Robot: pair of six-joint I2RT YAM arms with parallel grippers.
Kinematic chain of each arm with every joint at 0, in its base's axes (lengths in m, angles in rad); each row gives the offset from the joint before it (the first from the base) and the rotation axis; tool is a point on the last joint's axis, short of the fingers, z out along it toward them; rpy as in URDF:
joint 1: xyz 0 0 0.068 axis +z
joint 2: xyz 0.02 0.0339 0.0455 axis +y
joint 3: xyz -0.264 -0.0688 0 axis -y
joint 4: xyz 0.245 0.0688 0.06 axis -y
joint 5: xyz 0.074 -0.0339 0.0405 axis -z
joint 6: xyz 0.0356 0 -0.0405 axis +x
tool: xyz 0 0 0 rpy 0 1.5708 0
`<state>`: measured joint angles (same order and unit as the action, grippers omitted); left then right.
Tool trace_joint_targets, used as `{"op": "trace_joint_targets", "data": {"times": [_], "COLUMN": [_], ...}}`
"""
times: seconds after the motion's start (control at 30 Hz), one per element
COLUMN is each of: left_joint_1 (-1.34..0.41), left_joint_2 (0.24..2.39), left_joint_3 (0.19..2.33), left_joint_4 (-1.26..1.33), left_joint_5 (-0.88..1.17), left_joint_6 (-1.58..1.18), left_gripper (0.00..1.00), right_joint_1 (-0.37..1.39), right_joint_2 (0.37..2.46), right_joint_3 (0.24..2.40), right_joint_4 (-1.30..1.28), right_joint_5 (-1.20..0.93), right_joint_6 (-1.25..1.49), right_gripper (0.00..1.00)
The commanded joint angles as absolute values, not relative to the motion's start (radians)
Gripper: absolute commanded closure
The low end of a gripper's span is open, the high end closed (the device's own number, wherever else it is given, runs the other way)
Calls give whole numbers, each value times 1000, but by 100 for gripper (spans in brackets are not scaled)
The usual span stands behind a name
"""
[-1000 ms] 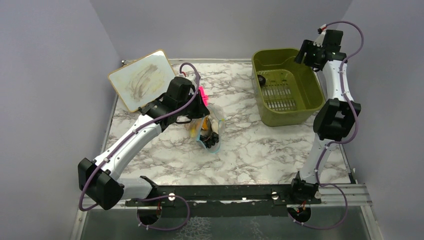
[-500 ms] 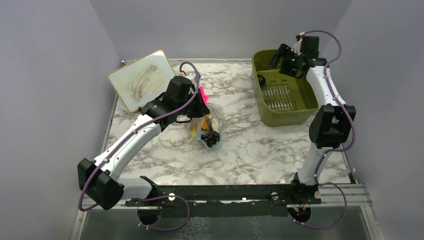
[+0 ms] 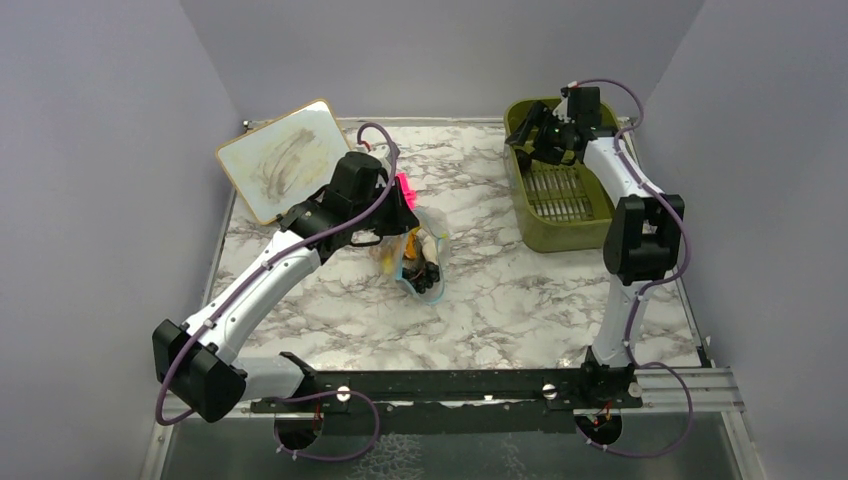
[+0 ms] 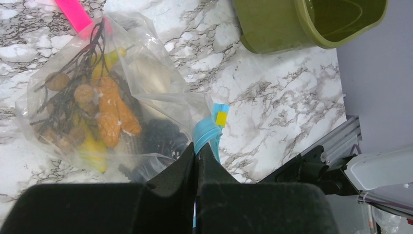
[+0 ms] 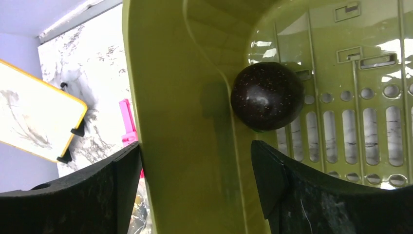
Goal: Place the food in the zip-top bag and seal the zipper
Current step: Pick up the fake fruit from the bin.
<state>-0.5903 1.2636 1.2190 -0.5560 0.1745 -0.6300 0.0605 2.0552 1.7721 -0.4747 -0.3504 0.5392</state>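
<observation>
Centrally, the bag point(image 4: 146, 68) lies on the marble table point(image 3: 500, 300), holding the food point(image 4: 114, 114): an orange piece, a yellow banana, brownish bits and a dark bunch. The left gripper point(image 4: 196, 158) has its fingers pressed together on the blue zipper point(image 4: 204, 136) at the bag's mouth. A pink clip point(image 4: 73, 13) lies just beyond the bag. At far right, the right gripper point(image 5: 195, 161) hangs with fingers spread, over the left wall of the green bin point(image 5: 180, 122). A dark ball point(image 5: 267, 95) rests inside the bin against that wall.
</observation>
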Motion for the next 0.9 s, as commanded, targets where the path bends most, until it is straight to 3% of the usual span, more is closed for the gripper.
{"op": "trace_joint_targets", "data": {"times": [0.0, 0.13, 0.27, 0.43, 0.63, 0.87], "left_joint_1": [-592, -592, -592, -592, -592, -592], "left_joint_2": [1218, 1219, 1221, 1220, 1224, 1220], "left_joint_3": [1252, 1253, 1259, 1259, 1264, 1264], "left_joint_4": [-537, -536, -536, -537, -536, -536], "left_joint_5": [160, 157, 152, 148, 146, 145], "left_joint_6": [-629, -628, -623, -620, -619, -620], "left_gripper": [100, 100, 100, 100, 100, 100], "right_joint_1": [55, 53, 45, 2, -14, -14], "right_joint_2": [2072, 2063, 2055, 1997, 2042, 2129], "right_joint_3": [1791, 1794, 1844, 1784, 1785, 1798], "right_joint_4": [-412, -347, -408, -354, -391, -402], "right_joint_5": [-354, -445, -424, -369, -350, -366], "right_joint_6": [595, 625, 639, 677, 655, 652], "right_gripper": [23, 29, 20, 19, 29, 19]}}
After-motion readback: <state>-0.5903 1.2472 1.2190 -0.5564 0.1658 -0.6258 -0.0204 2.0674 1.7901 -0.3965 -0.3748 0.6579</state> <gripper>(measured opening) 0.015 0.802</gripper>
